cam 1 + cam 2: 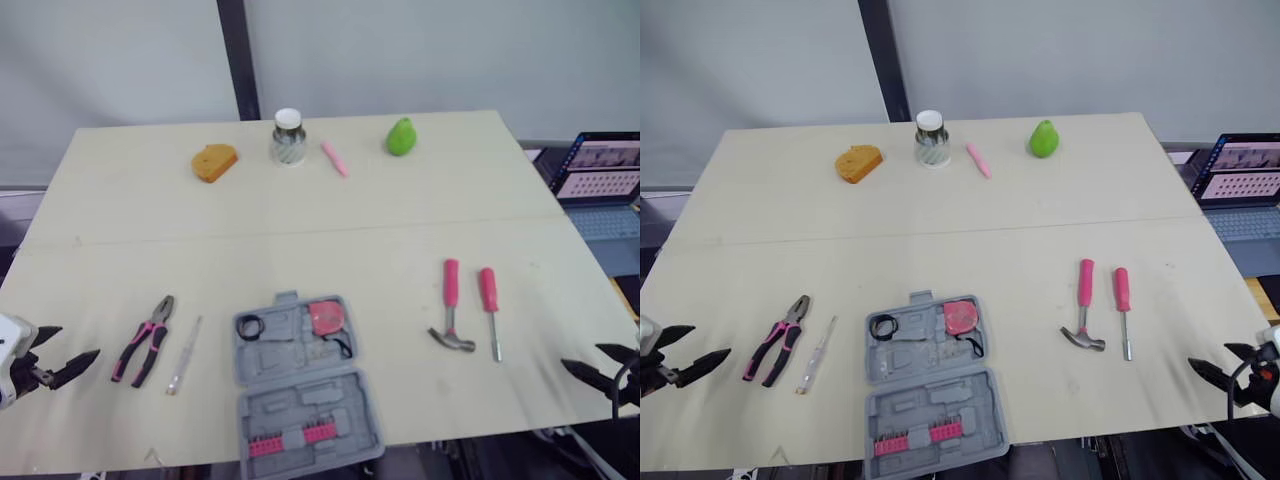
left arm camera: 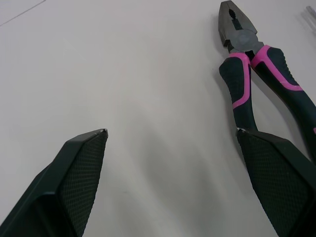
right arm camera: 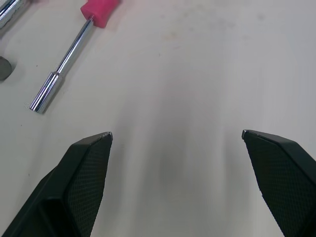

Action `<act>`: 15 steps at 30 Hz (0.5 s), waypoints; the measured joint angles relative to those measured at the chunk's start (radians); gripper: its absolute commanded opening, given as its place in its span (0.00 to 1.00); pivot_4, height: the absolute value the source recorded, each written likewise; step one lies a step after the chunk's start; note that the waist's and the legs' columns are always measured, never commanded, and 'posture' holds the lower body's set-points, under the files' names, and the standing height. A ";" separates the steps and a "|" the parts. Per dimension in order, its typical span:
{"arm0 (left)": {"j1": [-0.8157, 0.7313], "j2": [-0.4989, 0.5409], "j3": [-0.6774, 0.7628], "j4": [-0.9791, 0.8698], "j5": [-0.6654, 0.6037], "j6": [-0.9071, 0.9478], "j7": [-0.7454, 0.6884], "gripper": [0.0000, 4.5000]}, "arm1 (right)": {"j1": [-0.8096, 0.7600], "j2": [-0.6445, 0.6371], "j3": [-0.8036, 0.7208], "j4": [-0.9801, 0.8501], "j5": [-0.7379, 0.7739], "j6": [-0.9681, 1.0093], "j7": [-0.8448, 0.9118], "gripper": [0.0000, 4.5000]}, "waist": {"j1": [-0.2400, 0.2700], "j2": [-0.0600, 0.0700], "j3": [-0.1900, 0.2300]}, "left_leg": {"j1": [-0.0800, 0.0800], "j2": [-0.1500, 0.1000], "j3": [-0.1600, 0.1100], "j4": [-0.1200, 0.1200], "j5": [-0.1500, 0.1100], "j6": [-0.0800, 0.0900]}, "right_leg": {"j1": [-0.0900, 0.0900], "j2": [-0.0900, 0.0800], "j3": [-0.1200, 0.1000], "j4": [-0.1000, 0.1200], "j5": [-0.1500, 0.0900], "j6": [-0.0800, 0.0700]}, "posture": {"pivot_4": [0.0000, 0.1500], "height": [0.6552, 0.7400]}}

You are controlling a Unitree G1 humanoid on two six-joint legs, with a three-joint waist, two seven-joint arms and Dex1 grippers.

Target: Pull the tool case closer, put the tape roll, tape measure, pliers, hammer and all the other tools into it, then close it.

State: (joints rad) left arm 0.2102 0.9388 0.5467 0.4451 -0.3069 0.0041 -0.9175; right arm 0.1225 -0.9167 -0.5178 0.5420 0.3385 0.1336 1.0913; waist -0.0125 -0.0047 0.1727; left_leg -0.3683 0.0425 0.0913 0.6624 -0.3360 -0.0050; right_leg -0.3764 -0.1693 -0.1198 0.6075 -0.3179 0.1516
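The left end effector (image 1: pixel 72 342) sits at the near left edge of the tabletop (image 1: pixel 300 230), its fingers spread wide and holding nothing. The right end effector (image 1: pixel 581 357), at the near right edge, is just as spread and empty. Between them the tool case (image 1: pixel 300 400) lies open at the near edge, with the tape measure (image 1: pixel 323 318) and the tape roll (image 1: pixel 249 326) in its far half. The pliers (image 1: pixel 145 338) lie just beside the left end effector, long axis running away from the robot, nose at the far end. The hammer (image 1: pixel 451 305) and a pink-handled driver (image 1: pixel 489 305) lie side by side, handles away, metal ends toward the robot.

In the left wrist view, the fingers (image 2: pixel 79 173) stand well apart over bare tabletop; one pliers handle ends behind a fingertip.

In the right wrist view, the fingers touch nothing, and the driver's handle is cut off at the edge.
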 measured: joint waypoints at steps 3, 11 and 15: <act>0.012 -0.002 0.003 -0.011 0.000 0.001 0.004 1.00 | -0.003 0.000 0.002 -0.002 0.001 -0.003 0.009 0.99 | -0.001 0.000 0.000 | 0.000 0.000 0.001 0.000 -0.001 0.000 | 0.000 0.000 0.000 0.000 0.000 0.000 | 1.00 1.00; 0.045 -0.052 0.011 -0.125 -0.014 0.053 0.027 1.00 | 0.012 0.024 0.059 -0.349 0.087 0.141 0.033 0.99 | -0.012 0.000 0.000 | 0.001 0.004 0.002 0.001 -0.002 -0.002 | -0.001 0.003 -0.001 0.001 0.000 -0.001 | 1.00 1.00; 0.038 -0.140 0.017 -0.264 -0.078 0.147 0.067 1.00 | -0.058 0.048 0.229 -0.700 0.169 0.292 0.020 0.99 | -0.017 0.000 0.000 | 0.001 0.005 0.002 0.002 -0.003 -0.002 | -0.002 0.003 -0.001 0.003 0.001 -0.001 | 1.00 1.00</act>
State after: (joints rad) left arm 0.2484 0.7986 0.5636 0.1807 -0.3848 0.1512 -0.8503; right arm 0.0641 -0.8685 -0.2883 -0.1581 0.5078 0.4254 1.1116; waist -0.0296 -0.0045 0.1728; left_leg -0.3675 0.0476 0.0929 0.6642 -0.3390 -0.0074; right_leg -0.3783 -0.1663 -0.1208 0.6104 -0.3173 0.1505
